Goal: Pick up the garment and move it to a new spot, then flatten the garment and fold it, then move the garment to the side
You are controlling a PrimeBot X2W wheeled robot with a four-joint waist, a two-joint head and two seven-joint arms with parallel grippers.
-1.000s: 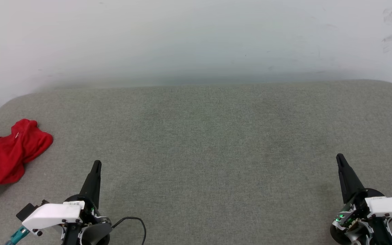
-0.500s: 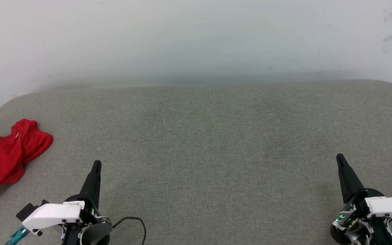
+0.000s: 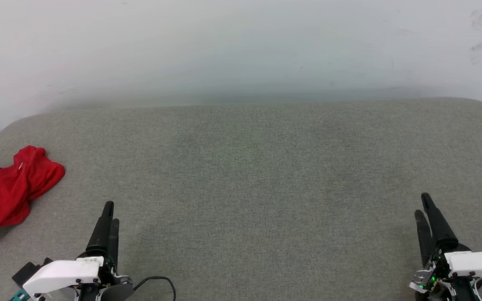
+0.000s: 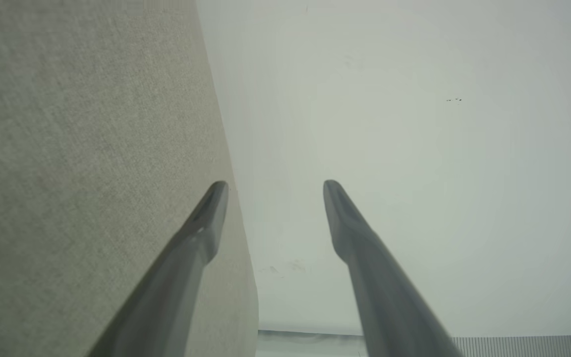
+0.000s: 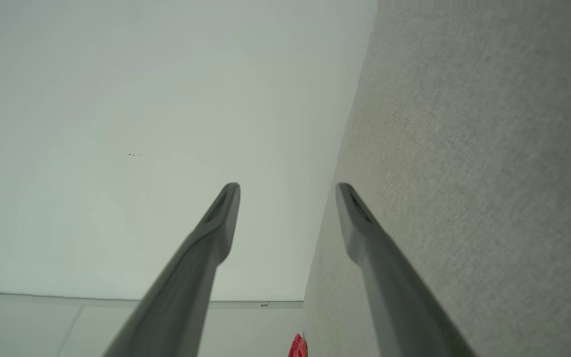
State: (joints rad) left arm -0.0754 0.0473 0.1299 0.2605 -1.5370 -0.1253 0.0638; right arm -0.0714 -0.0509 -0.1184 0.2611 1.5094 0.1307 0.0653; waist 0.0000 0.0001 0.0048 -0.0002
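The garment [image 3: 13, 190] lies crumpled at the left edge of the grey fabric surface [image 3: 249, 175], mostly red with a white sleeve at its left. A red sliver of the garment [image 5: 297, 347] also peeks in at the bottom of the right wrist view. My left gripper [image 3: 111, 212] stands open at the lower left, a short way right of the garment and apart from it. At the lower right, my right gripper [image 3: 421, 205] is open too. Both wrist views show spread fingers [image 4: 206, 223] [image 5: 218, 223] with nothing between them.
A pale wall [image 3: 241, 46] rises right behind the grey surface. A black cable [image 3: 161, 282] loops beside the left wrist. The surface's rounded corners lie at the far left and far right.
Both grippers have opened; each single dark point now shows as two fingers. Both wrists have drawn slightly down the head view. The garment has not moved.
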